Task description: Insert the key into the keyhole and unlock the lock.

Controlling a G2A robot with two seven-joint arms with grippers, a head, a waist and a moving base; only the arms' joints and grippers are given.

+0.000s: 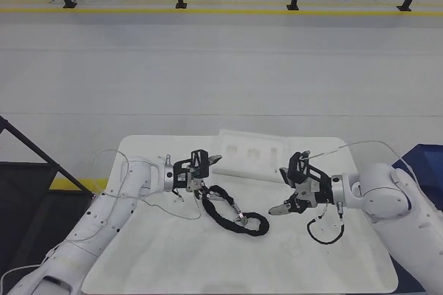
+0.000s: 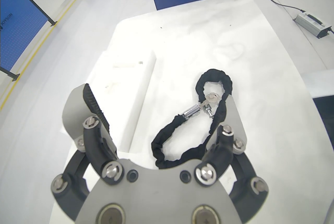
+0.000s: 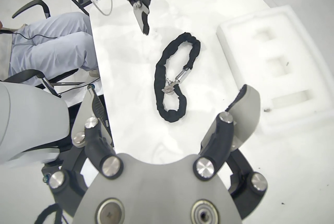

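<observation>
Tabletop (image 1: 207,258) bears chain lock (image 1: 232,212) lying loose between left tool (image 2: 159,98) and right tool (image 3: 167,92), both wide open.

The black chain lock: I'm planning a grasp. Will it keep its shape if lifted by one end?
Probably not: the chain lock lies in a loose, bent loop, so it would likely sag and swing. Its chrome cylinder looks solid metal, probably the heavier end, apt to dangle.

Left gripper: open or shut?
Open: left gripper jaws wide apart, holding nothing; chain lock lies loose on the table.
</observation>
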